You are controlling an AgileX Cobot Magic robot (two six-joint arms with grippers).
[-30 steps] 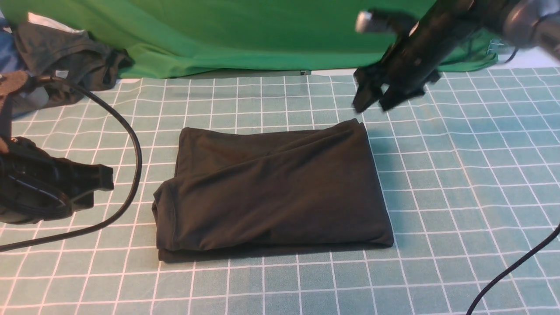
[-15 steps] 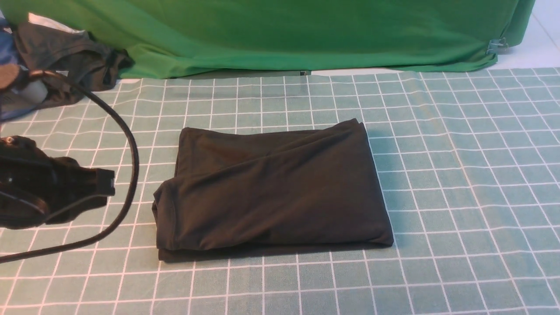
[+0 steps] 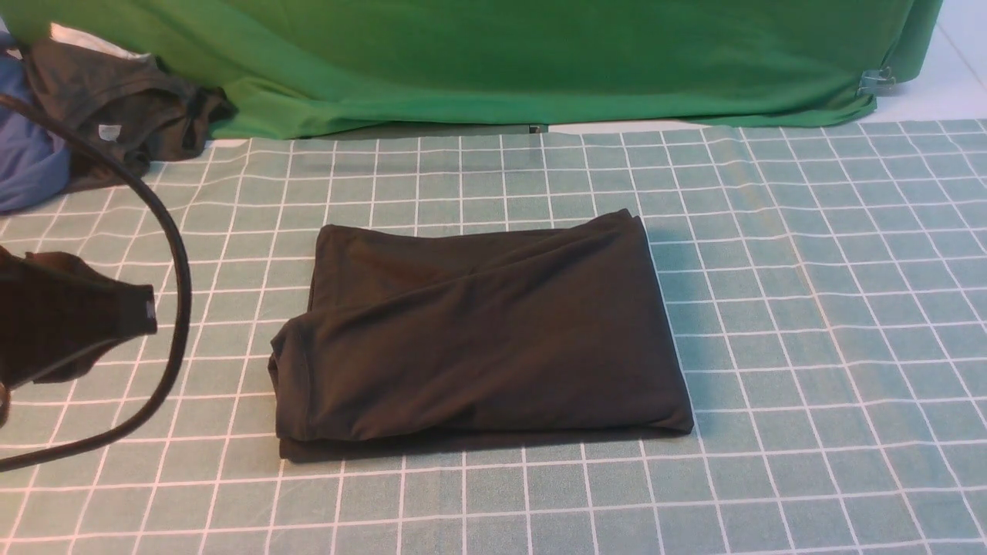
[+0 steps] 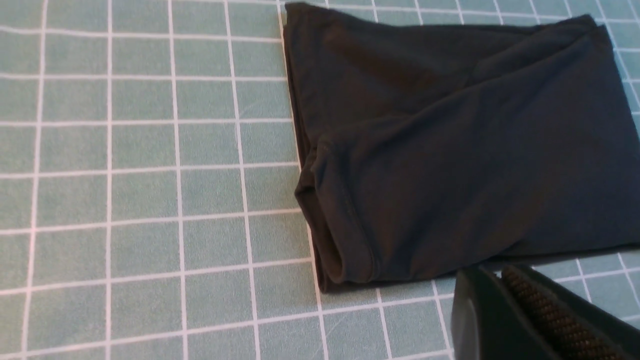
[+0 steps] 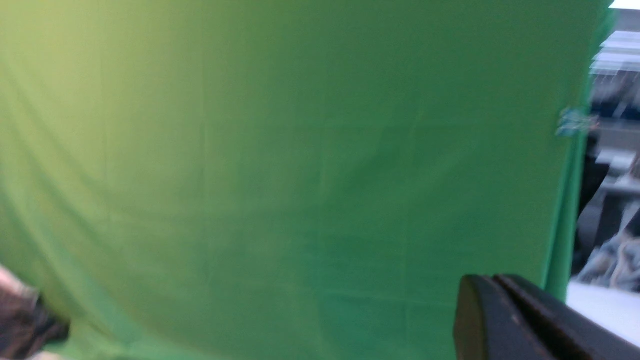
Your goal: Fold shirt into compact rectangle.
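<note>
The right arm, over the table's far right 1 second back, is gone from the front view. The left gripper (image 3: 146, 312) sits further toward the left edge, uncovering the blue garment (image 3: 31, 166) and grey tag (image 3: 109, 132).

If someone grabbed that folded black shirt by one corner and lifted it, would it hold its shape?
Probably not. The shirt is thin, soft cloth with loose creases across its top layer, so it would likely droop and unfold. Its stacked layers lie unfastened, so they could slide apart. Pushed sideways, it would more likely bunch on the checked tablecloth than glide as one block.
</note>
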